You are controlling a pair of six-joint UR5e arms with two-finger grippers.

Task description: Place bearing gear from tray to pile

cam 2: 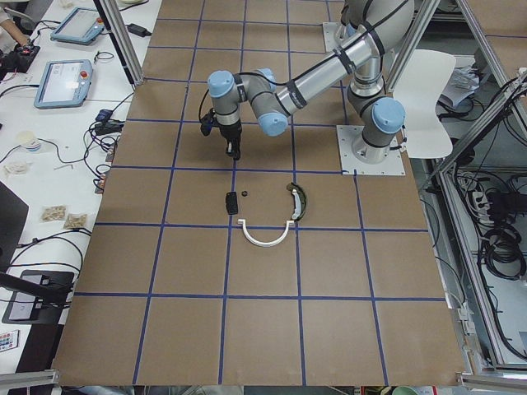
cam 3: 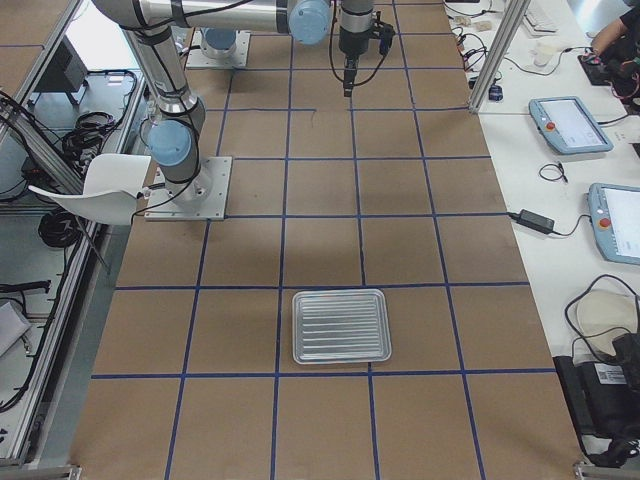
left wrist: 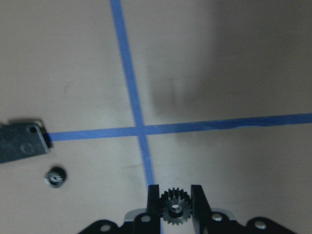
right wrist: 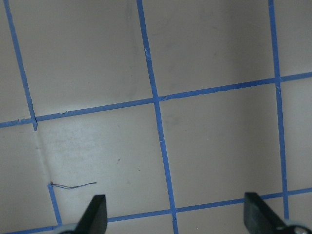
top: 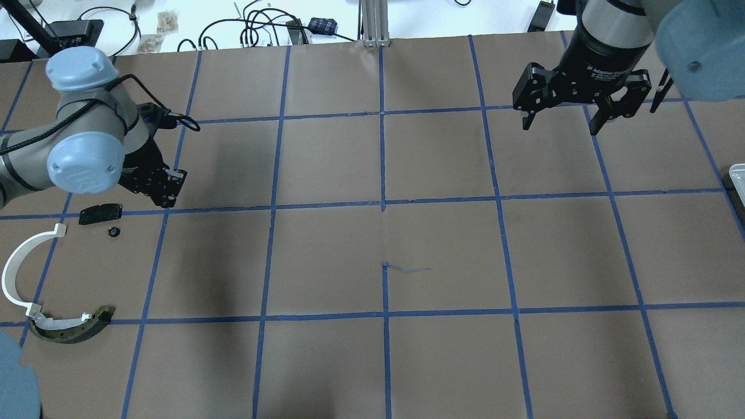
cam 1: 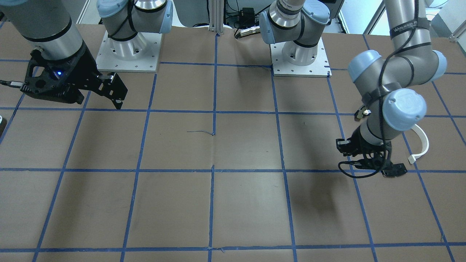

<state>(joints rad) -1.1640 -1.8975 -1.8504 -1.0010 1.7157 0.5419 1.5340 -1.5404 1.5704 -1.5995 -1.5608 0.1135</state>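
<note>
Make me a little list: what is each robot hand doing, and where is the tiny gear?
Left gripper: shut on small black toothed gear
Right gripper: open, holding nothing
Lying loose: flat black plate, second small black gear, thin white curved strip, dark arc-shaped piece
Ribbed silver metal tray: empty

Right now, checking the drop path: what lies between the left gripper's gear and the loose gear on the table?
In the left wrist view, only bare paper and a blue tape line separate the held gear from the loose gear.
</note>
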